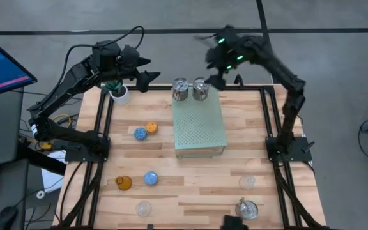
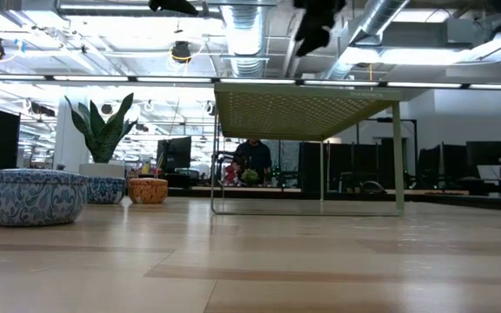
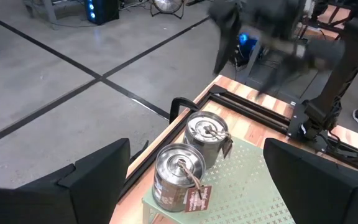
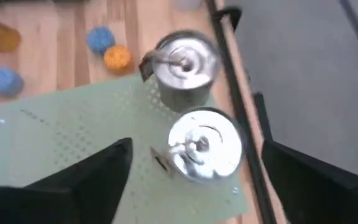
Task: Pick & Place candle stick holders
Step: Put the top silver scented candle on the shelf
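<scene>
A: On the perforated block?
B: Two silver holders at its far edge, side by side, tags hanging.

A: Grippers?
B: Right gripper above that pair, fingers spread, empty. Left gripper spread wide, near potted plant, empty.

A: Elsewhere on the table?
B: Blue holder touching orange holder; amber holder and second blue holder; clear glass holders; third silver holder.

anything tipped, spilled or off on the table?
No. The two silver holders stand upright on the green perforated block. The amber holder stands upright near the table's front left; nothing looks spilled or broken.
</scene>
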Controlling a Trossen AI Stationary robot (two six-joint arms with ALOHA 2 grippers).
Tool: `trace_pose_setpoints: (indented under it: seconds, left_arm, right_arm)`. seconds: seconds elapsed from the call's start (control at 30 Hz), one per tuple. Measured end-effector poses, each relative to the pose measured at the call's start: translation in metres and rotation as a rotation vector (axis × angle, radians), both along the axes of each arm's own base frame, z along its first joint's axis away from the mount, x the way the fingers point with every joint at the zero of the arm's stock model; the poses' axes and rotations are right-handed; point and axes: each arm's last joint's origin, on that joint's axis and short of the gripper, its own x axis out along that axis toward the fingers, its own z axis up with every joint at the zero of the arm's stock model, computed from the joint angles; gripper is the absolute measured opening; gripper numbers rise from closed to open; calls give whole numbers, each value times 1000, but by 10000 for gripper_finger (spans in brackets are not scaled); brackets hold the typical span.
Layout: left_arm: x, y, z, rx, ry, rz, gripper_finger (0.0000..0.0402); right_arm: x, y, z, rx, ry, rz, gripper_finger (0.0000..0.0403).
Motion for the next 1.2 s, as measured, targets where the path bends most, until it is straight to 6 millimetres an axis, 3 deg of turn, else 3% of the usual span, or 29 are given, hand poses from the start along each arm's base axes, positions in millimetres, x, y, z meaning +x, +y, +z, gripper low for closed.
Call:
trace_pose_setpoints:
  seconds: [0.1,0.2,0.3,0.43,0.67,1.03,1.2]
  left_arm:
    - [0,0,0,3,0,-1,370]
    - [-1,0,1,9,2,-3,370]
    - [-1,0,1,11,3,-4,368]
    - [-1,0,1,11,3,-4,357]
    - [-1,0,1,11,3,-4,338]
    - [-1,0,1,11,3,-3,333]
    - [-1,0,1,11,3,-4,333]
  right_arm:
    - [-33,-8,9,7,-33,-59,275]
    - [-55,-12,5,0,-57,-108,199]
    - [-71,-12,-9,-1,-109,-134,112]
    - [-81,-11,-48,1,-171,-157,16]
    - [-76,-3,-100,12,-265,-188,19]
    - [-42,-6,-136,60,-226,-139,3]
    - [-34,-7,-141,54,-238,-122,3]
